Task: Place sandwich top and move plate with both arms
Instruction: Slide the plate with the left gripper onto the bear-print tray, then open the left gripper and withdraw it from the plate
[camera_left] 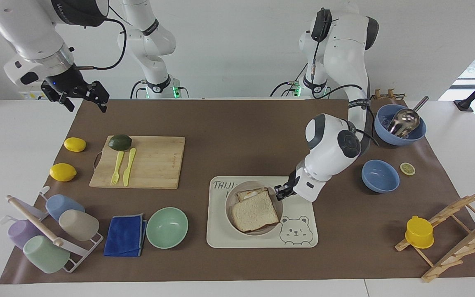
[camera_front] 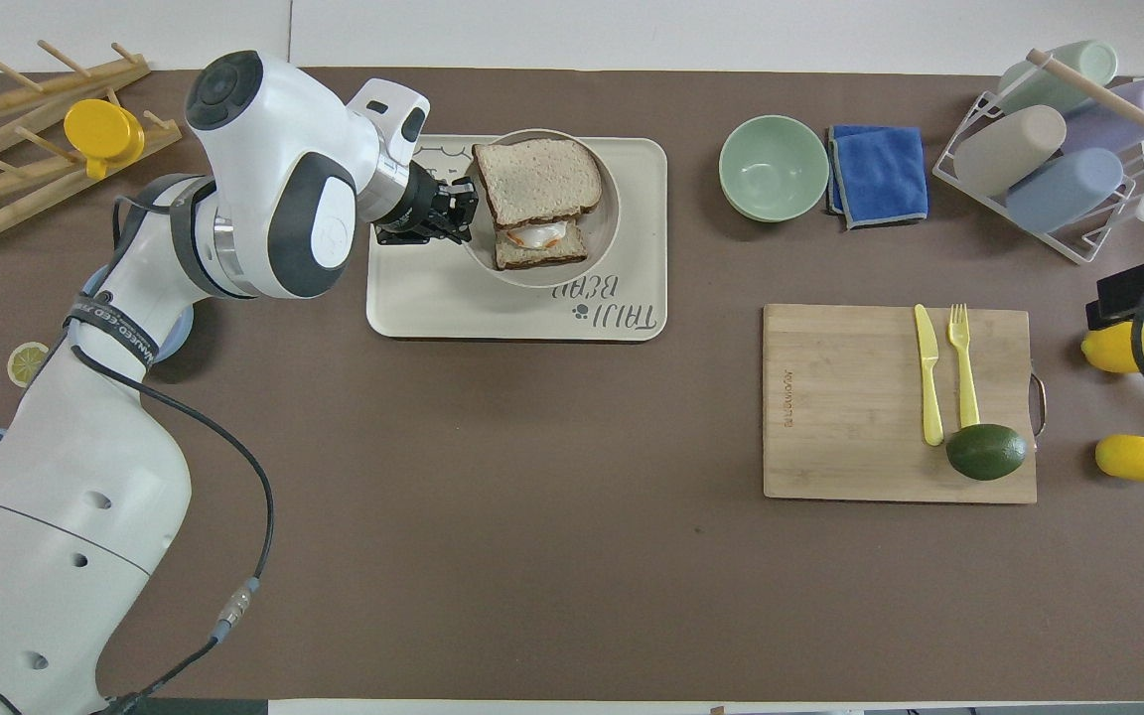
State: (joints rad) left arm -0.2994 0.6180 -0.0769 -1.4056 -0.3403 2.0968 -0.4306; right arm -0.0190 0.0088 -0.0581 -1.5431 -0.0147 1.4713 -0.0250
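The plate (camera_left: 227, 205) is over the bear-printed tray (camera_left: 221, 236), at the part of it farther from the robots. I cannot tell whether it rests on the tray. The sandwich top (camera_left: 255, 211) lies on it, askew over a toasted slice with a fried egg (camera_left: 249, 193). My left gripper (camera_left: 281, 192) is shut on the plate's rim, on the side toward the left arm's end. In the overhead view the left gripper (camera_front: 461, 211) grips the plate (camera_front: 604, 246) beside the sandwich top (camera_front: 536, 181). My right gripper (camera_left: 84, 100) waits open and empty, raised over the mat's corner at the right arm's end.
A mint green bowl (camera_left: 167, 227) and a blue cloth (camera_left: 125, 235) lie beside the tray. A cutting board (camera_left: 155, 165) holds an avocado, a fork and a knife. Two lemons, a cup rack (camera_left: 52, 231), two blue bowls (camera_left: 380, 176) and a wooden rack (camera_left: 456, 231) ring the mat.
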